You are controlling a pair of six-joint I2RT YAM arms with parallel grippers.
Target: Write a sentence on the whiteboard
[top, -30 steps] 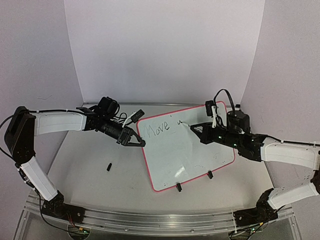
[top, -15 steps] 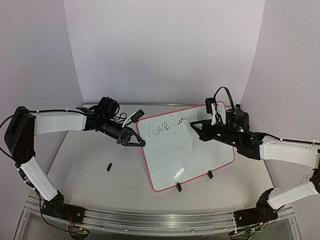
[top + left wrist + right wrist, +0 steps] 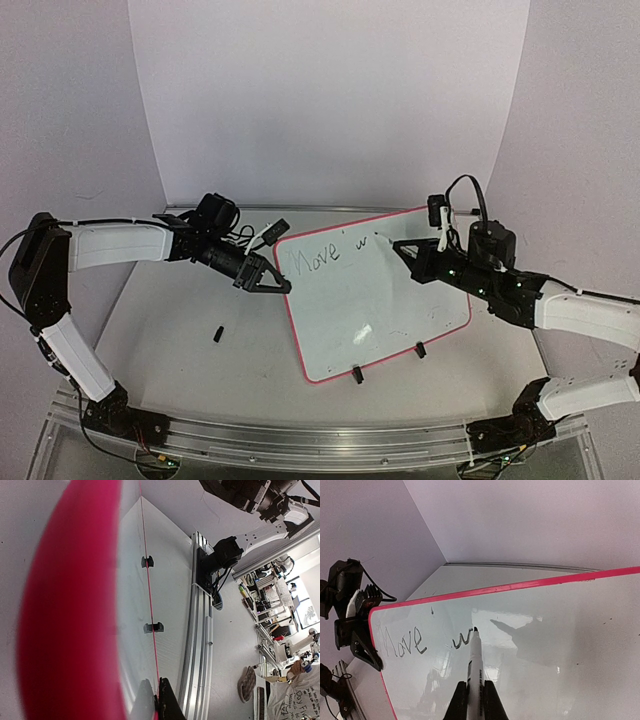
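Observation:
The whiteboard (image 3: 385, 310) stands tilted on two black clip feet (image 3: 357, 374), its rim pink-red. Near its top edge the sentence (image 3: 322, 256) reads "Move w" in thin black marker. My right gripper (image 3: 403, 249) is shut on a white marker (image 3: 475, 665) whose black tip (image 3: 476, 629) is lifted off the board just right of the "w" (image 3: 461, 640). My left gripper (image 3: 284, 286) is shut on the board's left rim. In the left wrist view its fingertips (image 3: 167, 700) pinch the pink edge (image 3: 70, 630).
A small black cap (image 3: 217, 333) lies on the table left of the board. My left wrist camera sits at the board's top-left corner. An aluminium rail (image 3: 300, 440) runs along the near edge. White backdrop walls close the back and sides.
My right gripper has moved to the right with the marker, and the "w" has grown by a stroke. The left arm and the board have stayed still.

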